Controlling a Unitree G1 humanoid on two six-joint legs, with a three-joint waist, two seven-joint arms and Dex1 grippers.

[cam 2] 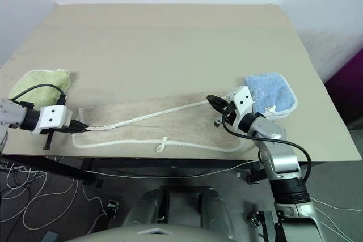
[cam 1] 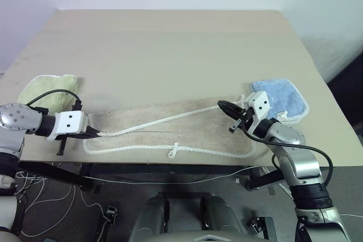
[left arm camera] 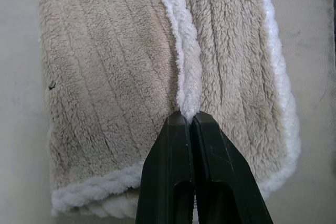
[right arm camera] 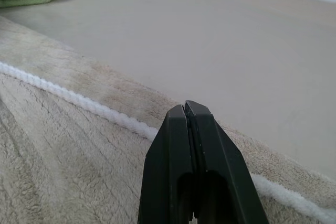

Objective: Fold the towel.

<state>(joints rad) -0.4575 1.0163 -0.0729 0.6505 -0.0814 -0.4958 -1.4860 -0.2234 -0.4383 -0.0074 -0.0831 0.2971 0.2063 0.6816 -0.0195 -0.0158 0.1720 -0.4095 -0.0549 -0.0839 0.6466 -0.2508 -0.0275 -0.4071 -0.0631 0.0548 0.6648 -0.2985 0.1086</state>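
towel lies folded on table; left gripper pinches its white edging, right gripper closed, empty.

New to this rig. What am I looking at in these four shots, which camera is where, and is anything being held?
It is a humanoid robot with two arms at a table. Two pictures come from its head, looking down; the other two come from cameras on each wrist, looking along black fingers. A long beige towel lies near the front edge, a green cloth at its left, a blue cloth at its right. The left end effector is shut on the towel's white edging. The right end effector is shut, above the towel's other end.
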